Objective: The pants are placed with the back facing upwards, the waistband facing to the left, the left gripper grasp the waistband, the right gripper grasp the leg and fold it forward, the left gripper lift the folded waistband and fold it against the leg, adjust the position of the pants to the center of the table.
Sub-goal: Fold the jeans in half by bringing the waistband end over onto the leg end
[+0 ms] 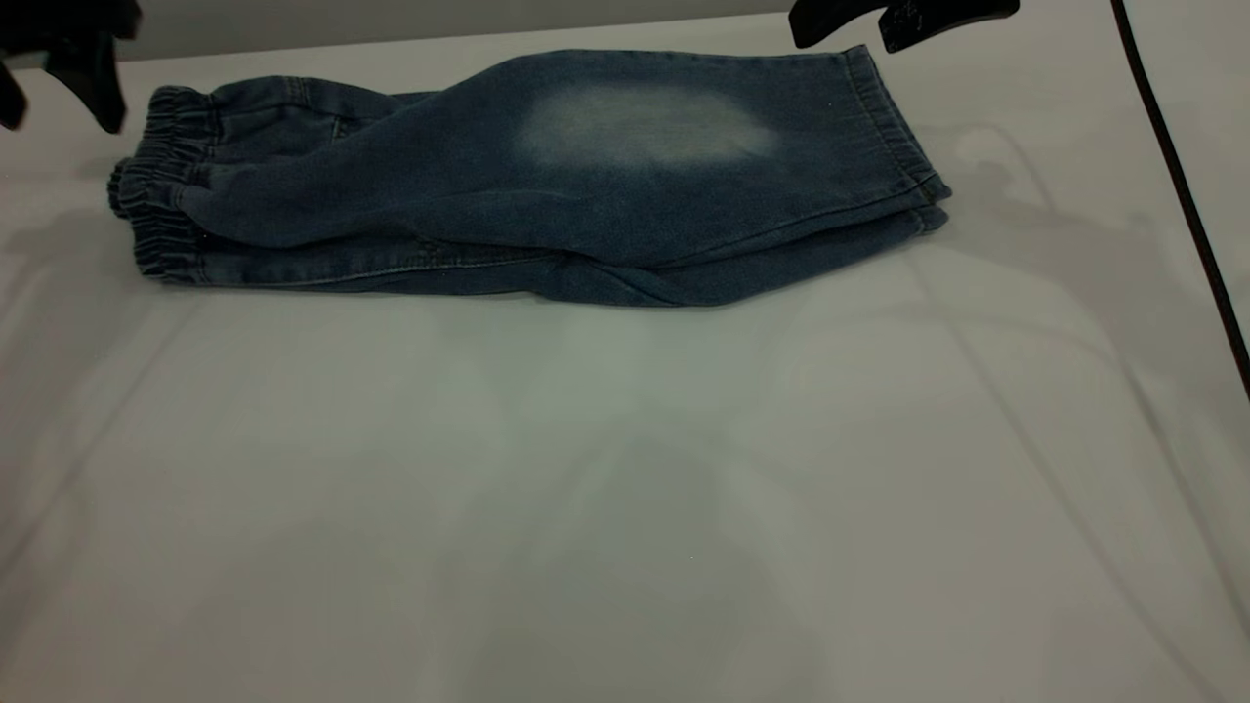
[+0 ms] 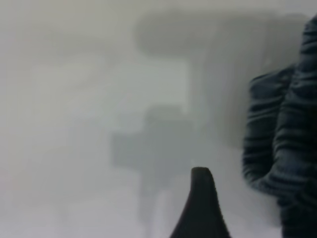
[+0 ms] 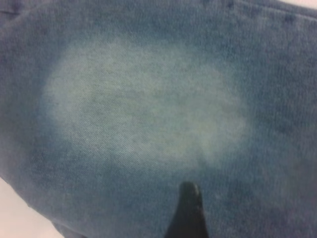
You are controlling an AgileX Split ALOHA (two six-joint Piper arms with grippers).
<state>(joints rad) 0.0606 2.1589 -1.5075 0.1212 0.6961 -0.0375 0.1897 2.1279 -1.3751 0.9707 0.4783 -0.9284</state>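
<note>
Bare worktop (image 1: 625,508) fills your foreground. Your pants (image 1: 547,195) lie folded at twelve o'clock, long axis nine to three, waistband (image 1: 156,195) at nine, pale-patched leg (image 1: 645,127) on top. Left gripper (image 1: 59,59) hovers off the waistband, right gripper (image 1: 898,20) above the hem; both grippers' fingers are open.

Two black claws and one trailing cable, that's all the robot shows.

At the exterior view's upper left, the left gripper (image 1: 59,59) is plain matt black, angular, with pointed fingers; its own wrist view catches one dark, rounded fingertip (image 2: 200,208). Upper right, the right gripper (image 1: 898,21) is a flat black shape with faint pale markings, and a thin black cable (image 1: 1187,195) runs down beside it. Its fingertip (image 3: 187,213) is dark and tapering.
</note>
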